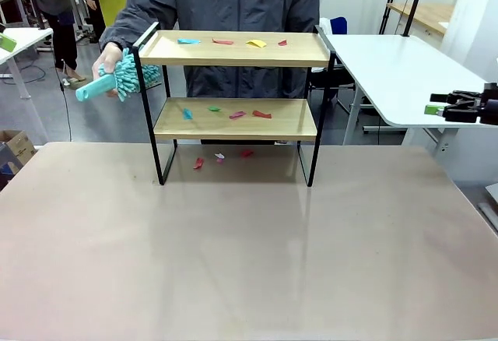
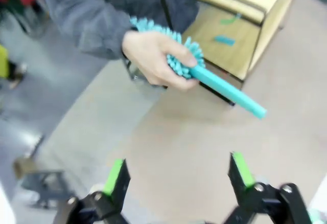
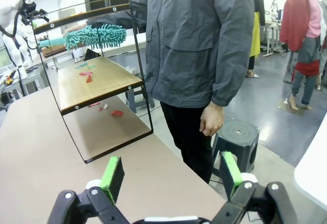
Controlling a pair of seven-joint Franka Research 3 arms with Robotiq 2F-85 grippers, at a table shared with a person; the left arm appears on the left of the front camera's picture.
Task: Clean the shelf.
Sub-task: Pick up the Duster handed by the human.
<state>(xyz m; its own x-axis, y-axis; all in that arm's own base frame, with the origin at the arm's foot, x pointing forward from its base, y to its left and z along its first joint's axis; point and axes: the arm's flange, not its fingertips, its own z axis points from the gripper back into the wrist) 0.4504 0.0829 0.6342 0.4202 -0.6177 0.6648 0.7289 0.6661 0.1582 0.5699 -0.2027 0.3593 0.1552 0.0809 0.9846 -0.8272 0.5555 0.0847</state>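
Presently my left end effector (image 2: 176, 170) and right end effector (image 3: 171, 173) sit spread; grabbing the blurry teal duster (image 2: 230, 93) mid-frame might pinch the person's hand (image 2: 156, 58).

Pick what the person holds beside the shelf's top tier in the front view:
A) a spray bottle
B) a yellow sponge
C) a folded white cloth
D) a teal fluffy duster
D: the person's hand grips a teal duster around its fluffy head, with the plain handle pointing away from the shelf.
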